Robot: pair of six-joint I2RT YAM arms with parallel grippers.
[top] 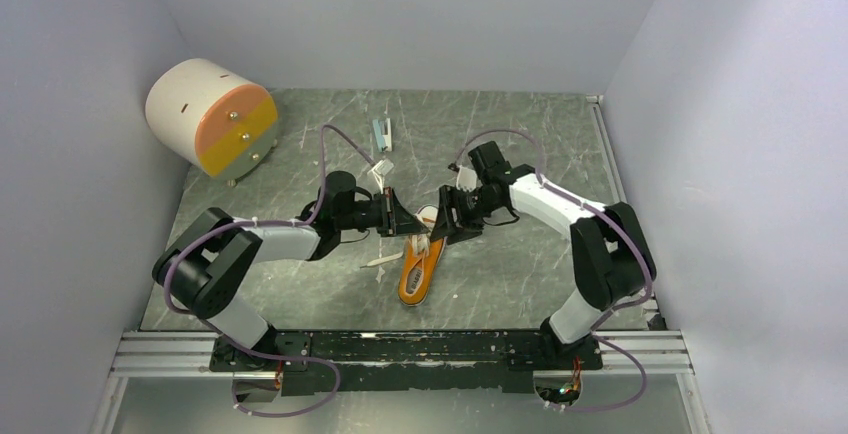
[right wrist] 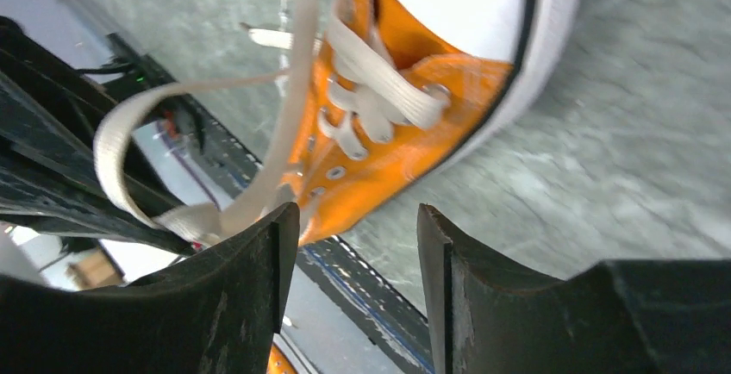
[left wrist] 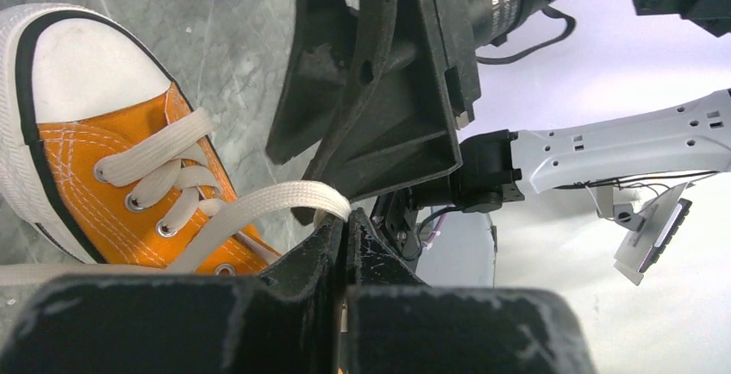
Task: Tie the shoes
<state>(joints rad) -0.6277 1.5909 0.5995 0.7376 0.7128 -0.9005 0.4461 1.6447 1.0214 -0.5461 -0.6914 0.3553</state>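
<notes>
Left gripper [left wrist: 345,221] pinches the flat woven white lace [left wrist: 259,206] of the orange canvas sneaker [left wrist: 95,154], its rubber toe cap [left wrist: 82,59] toward twelve o'clock; right gripper [right wrist: 358,236] gapes, empty.

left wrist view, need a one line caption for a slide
Left pincer shut on a white lace running from the orange sneaker, with the right arm just beyond.

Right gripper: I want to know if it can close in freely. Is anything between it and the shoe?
Nothing foreign. The right gripper is open with the shoe just ahead of it. Only the shoe's own lace crosses there, running to the left gripper, which is shut on it.
</notes>
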